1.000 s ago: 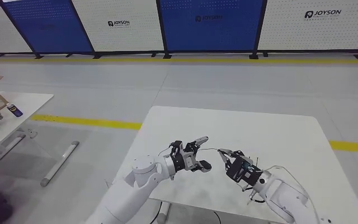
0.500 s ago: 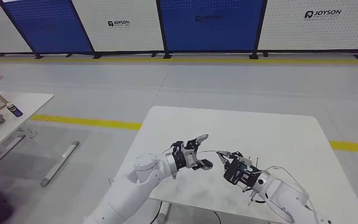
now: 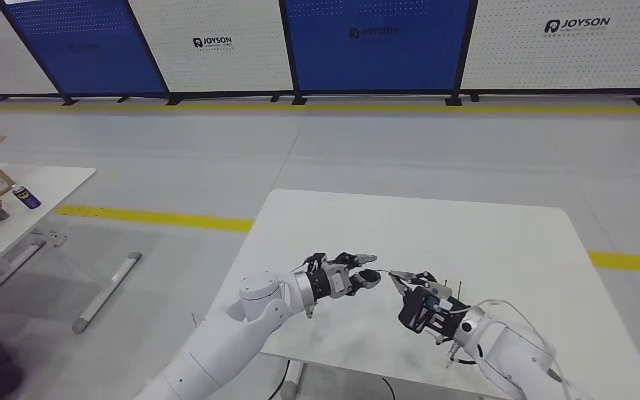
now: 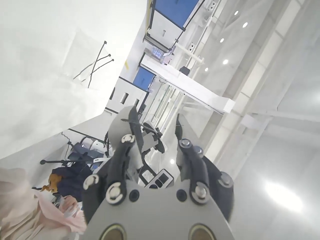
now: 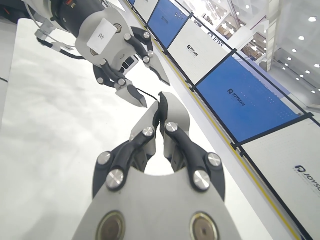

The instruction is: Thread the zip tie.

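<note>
Closest in, over the near part of the white table (image 3: pixel 480 230) and not far in from its near edge, the two grippers hang tip to tip.

The right gripper (image 5: pixel 160 101) has its jaws pressed together, pinching the zip tie (image 5: pixel 149 95) right at the tips. Its fingers are flat pale metal blades with black linkage arms and shiny round pins, and the pads look like dark rubber.

The tie itself is a thin black plastic strand. It curves out of the right gripper's tips and runs across the small gap to the left gripper (image 4: pixel 154 116), held up off the surface.

The left gripper's jaws are still about half open as they close, so it's not gripping anything. The strand just lies against the inner face of one finger (image 4: pixel 125 123), and the other finger is well clear of it. It's the same build as the right one: wedge-shaped metal fingers that taper to blunt points, black links and silver screws.

Further over on the right gripper's side, a few spare zip ties (image 4: pixel 98 62) lie crossed over each other on the table. They're black with little square heads, and they sit on what looks like a clear plastic sheet.

Past the far edge there's smooth grey floor with a yellow line (image 3: pixel 150 216), then a row of blue and white panels (image 3: pixel 380 45) in black frames.
</note>
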Controlling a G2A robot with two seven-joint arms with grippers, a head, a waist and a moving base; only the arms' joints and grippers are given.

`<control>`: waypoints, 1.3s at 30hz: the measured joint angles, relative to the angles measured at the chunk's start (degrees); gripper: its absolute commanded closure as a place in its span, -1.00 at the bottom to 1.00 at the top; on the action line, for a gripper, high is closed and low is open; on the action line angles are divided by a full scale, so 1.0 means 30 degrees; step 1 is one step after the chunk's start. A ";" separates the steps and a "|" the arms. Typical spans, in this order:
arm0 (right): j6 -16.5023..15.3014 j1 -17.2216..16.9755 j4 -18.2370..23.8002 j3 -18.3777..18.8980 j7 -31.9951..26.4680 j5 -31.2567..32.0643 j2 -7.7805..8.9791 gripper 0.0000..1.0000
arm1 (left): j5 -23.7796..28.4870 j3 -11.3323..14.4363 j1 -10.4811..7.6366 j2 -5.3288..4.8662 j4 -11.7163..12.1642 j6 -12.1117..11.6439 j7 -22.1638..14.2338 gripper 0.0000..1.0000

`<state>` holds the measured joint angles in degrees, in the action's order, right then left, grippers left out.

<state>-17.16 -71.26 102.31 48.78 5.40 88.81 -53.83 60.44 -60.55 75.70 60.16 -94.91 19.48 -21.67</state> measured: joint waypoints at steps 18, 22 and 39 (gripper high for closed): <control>-0.0483 -0.0011 0.0233 0.0131 -0.0599 0.0381 -0.0352 1.00 | 0.1344 0.0916 -0.0608 -0.1051 -0.0266 0.0000 0.0665 1.00; -0.0458 -0.0106 0.0196 0.0288 -0.0618 0.0297 -0.0442 -0.94 | 0.1311 0.0920 -0.0594 -0.1182 -0.0345 0.0000 0.0559 1.00; -0.0650 -0.1547 0.0694 0.2957 -0.3421 -0.5661 -0.0459 -1.00 | -0.5851 0.1285 0.1419 -0.1178 -0.1306 -0.5960 0.3859 1.00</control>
<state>-19.11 -75.90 104.39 57.65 -4.86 71.83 -55.20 42.88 -56.69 79.96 56.63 -98.82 1.60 -10.09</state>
